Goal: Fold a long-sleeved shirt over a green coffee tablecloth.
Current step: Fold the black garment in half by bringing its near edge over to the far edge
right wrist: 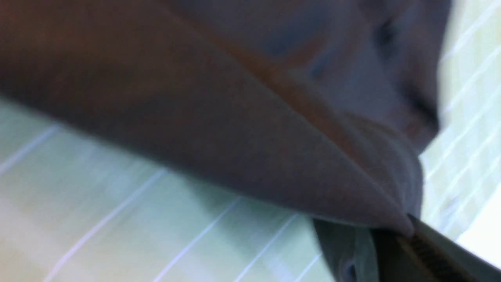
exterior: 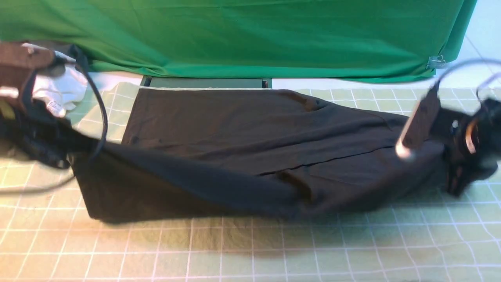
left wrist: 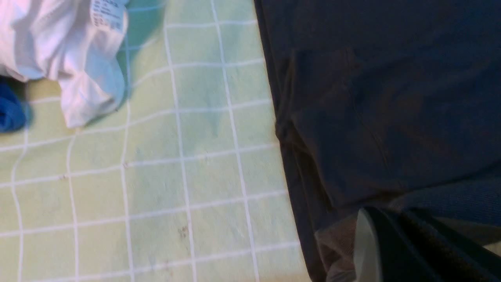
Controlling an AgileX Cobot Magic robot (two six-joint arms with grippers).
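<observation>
The long-sleeved shirt, black and partly folded, hangs stretched between my two grippers above the pale-green gridded tablecloth. Its near edge is lifted and the far part lies flat. My left gripper is shut on the shirt's left end. In the left wrist view the gripper pinches dark knit beside a white finger. My right gripper is shut on the right end, and the right wrist view shows the fabric running into the closed jaws over the tablecloth. Neck label and chest print are hidden.
A plain deep-green backdrop hangs behind the table, with a clip at its right. A crumpled white garment with a tag lies at the far left, beside something blue. A black cable loops off the left arm.
</observation>
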